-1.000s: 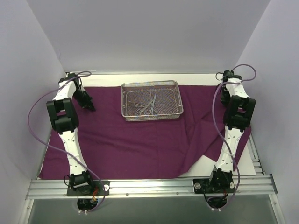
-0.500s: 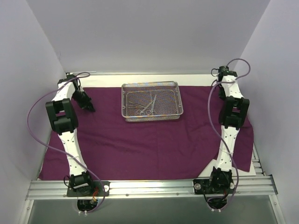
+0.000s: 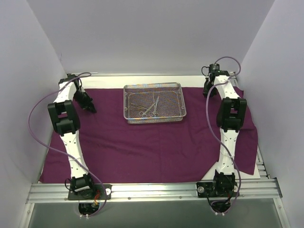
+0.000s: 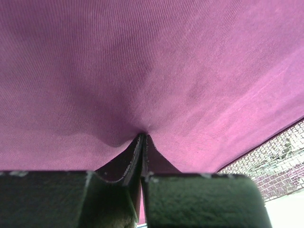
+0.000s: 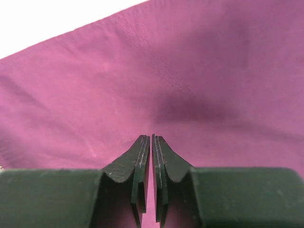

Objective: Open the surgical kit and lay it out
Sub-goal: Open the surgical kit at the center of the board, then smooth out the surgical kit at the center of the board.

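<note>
The dark purple cloth wrap (image 3: 142,147) lies spread over the table. The silver wire-mesh tray (image 3: 153,86) stands on it at the back centre, with slim ring-handled instruments (image 3: 149,108) inside. My left gripper (image 3: 90,107) is at the cloth's back left. In the left wrist view it (image 4: 143,137) is shut, pinching a pucker of cloth (image 4: 142,61), with a tray corner (image 4: 270,164) at the right. My right gripper (image 3: 207,89) is at the back right beside the tray. In the right wrist view it (image 5: 151,137) is shut and empty, just above the cloth (image 5: 190,71).
Bare white table (image 3: 211,168) shows at the front right under the cloth's edge and beyond its back edge (image 5: 47,19). An aluminium rail (image 3: 152,190) carrying both arm bases runs along the near edge. White walls close in the left, back and right.
My right arm has swung left from the back right corner toward the tray. The cloth's right side now lies further out to the right and front. My left arm has stayed put.
</note>
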Robot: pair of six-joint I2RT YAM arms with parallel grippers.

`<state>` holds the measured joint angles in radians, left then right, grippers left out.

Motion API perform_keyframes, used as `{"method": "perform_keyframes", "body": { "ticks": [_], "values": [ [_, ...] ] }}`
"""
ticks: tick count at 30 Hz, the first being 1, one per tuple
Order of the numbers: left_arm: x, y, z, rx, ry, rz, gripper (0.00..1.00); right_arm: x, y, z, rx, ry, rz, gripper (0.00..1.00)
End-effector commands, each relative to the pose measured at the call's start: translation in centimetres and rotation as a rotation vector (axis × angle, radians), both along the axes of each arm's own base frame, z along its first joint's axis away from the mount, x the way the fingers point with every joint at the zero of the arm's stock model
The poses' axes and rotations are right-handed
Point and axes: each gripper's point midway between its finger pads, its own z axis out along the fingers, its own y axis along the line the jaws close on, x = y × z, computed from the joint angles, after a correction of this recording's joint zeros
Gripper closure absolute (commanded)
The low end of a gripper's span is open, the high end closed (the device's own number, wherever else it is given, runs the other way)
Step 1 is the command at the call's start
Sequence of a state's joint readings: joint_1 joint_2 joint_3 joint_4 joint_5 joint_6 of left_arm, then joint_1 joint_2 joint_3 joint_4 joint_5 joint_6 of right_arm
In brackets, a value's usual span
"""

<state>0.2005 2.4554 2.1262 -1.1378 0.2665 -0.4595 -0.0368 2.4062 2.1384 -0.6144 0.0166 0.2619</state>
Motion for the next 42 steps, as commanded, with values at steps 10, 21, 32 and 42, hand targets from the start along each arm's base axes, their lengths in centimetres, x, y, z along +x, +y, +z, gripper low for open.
{"method": "perform_keyframes", "body": {
  "ticks": [10,21,32,42],
  "values": [
    [4.2,2.3,-2.2,0.035,-0.053,0.045,0.91,0.5,2.1,-7.2,0.157,0.082,0.013,0.91],
    [8.9,3.2,-3.0,-0.058,-0.214,0.076,0.85,2.2,1.4,-10.1,0.17,0.086,-0.001,0.9],
    [11.2,4.8,-5.2,-0.12,-0.274,0.143,0.82,-1.2,-2.0,-11.4,0.115,0.192,-0.023,0.9],
    [10.7,5.1,-1.0,-0.11,-0.316,0.131,0.65,0.9,-3.2,-5.2,0.087,0.078,0.009,0.86]
  ]
}}
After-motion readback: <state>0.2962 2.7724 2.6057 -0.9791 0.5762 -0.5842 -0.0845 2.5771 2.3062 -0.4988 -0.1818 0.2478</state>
